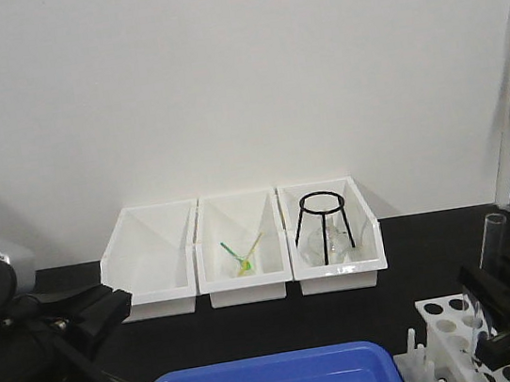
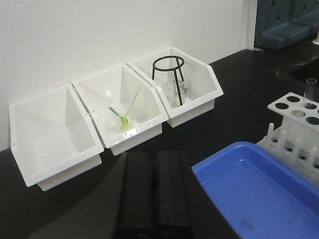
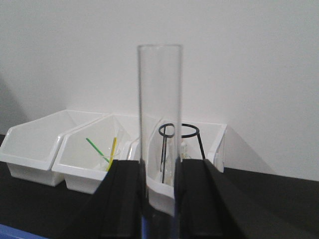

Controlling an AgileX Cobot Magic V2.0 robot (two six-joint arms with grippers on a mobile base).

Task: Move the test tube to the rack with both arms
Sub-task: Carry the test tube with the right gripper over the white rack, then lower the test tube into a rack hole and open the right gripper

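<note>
Right wrist view, and there it is: your right gripper (image 3: 159, 172) is pinching the tube (image 3: 159, 99) around the middle of its body, a black finger on either side, with the open rim upright and well above the jaws. From the front you can see the tube over at the right end of the table, above the rack (image 2: 298, 128) and leaning just a touch. Whether its bottom has found a hole I can't tell, because the fingers hide it. Your left gripper (image 2: 155, 160) is empty, its fingers pressed together, hanging over the dark table between the bins (image 1: 250, 289) and the blue tray (image 2: 239, 194), well clear of the action. Now the handling. I'd judge this tube as thin glass, light, rigid, smooth and slippery, so it will slide or twist in the pads if you bump it and crack if you squeeze hard or knock the rim on the rack. The mid-body hold gives you plenty of clear tube above, and a good length below to guide into a hole, so line it up plumb and go down gently — don't let go until the rack is carrying it. If the left arm has to steady it, take the upper body just below the rim, lightly.
</note>
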